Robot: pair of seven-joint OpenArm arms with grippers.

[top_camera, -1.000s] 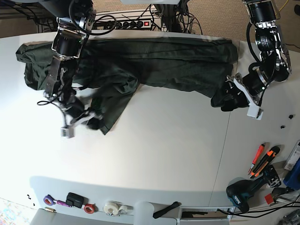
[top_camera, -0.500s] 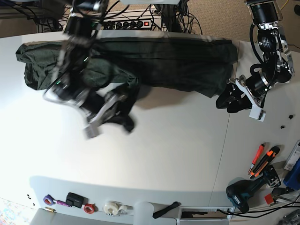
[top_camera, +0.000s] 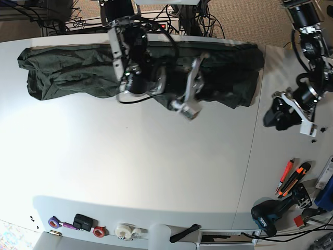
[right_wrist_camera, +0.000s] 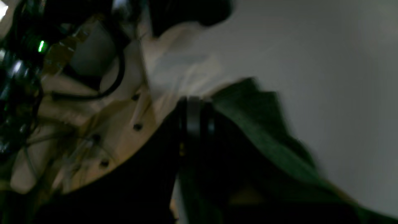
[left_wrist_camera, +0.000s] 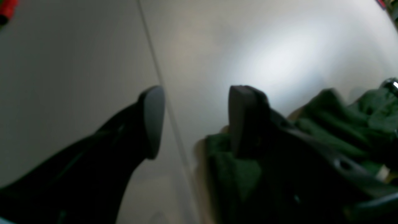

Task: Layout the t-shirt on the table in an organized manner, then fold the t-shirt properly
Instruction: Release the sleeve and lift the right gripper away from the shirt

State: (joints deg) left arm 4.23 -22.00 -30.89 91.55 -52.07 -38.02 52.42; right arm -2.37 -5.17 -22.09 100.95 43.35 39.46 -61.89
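In the left wrist view, the left gripper [left_wrist_camera: 192, 121] has its fingers [left_wrist_camera: 154, 119] spread wide with nothing between them; bare table [left_wrist_camera: 93, 46] and its seam show through the gap, and the t-shirt [left_wrist_camera: 335, 124] lies bunched just beside the right-hand finger, apart from the pads. In the right wrist view, which is blurred, the right gripper [right_wrist_camera: 194, 121] has its fingertips pressed together, and dark green cloth trails from them toward the lower right, so it appears clamped on a fold of the shirt, though the exact bite is hard to make out. In the base view, the shirt stretches as a long band along the table's far edge, and the right arm hangs over its middle, while the left gripper sits off the shirt's end, over bare white surface near the seam. To do this folding step well, the right arm should carry its fold fully across and lay it flat before letting go, keeping the cloth taut enough not to drag the layers beneath; the idle left arm should stay off the fabric.
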